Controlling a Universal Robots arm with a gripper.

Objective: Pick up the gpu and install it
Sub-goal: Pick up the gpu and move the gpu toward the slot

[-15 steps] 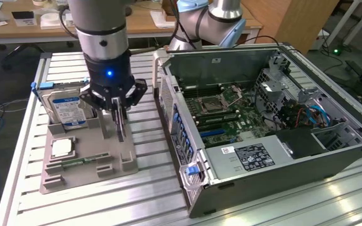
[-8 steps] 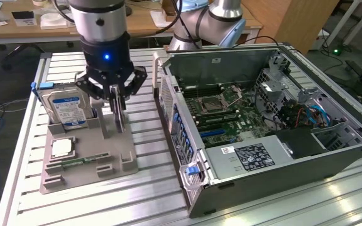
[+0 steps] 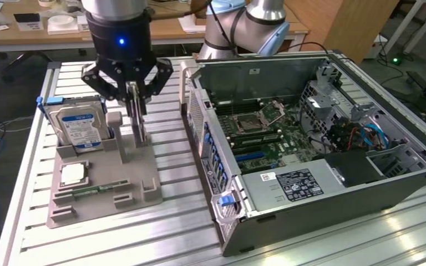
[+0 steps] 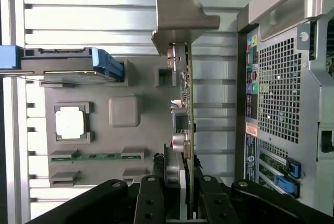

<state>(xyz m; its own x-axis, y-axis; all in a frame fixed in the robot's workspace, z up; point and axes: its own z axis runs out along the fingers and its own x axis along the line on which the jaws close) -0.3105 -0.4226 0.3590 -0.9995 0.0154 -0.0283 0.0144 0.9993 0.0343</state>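
Observation:
The gpu (image 3: 137,123) stands on edge in the grey holder (image 3: 135,185), a thin dark card beside the hard drive. My gripper (image 3: 133,98) comes down on it from above, and its black fingers press both faces of the card, shut on it. In the wrist view the gpu (image 4: 189,104) shows edge-on, with its silver bracket (image 4: 182,18) at the far end and the gripper (image 4: 180,192) clamped around the near end. The card's lower edge still meets the holder; I cannot tell whether it has lifted clear.
A hard drive (image 3: 80,124) with a blue-white label stands in the same holder, which also carries a processor chip (image 3: 73,174) and a green memory stick (image 3: 95,190). The open computer case (image 3: 309,188) lies at the exterior view's right, motherboard (image 3: 265,138) exposed. All rest on a slatted metal table (image 3: 176,233).

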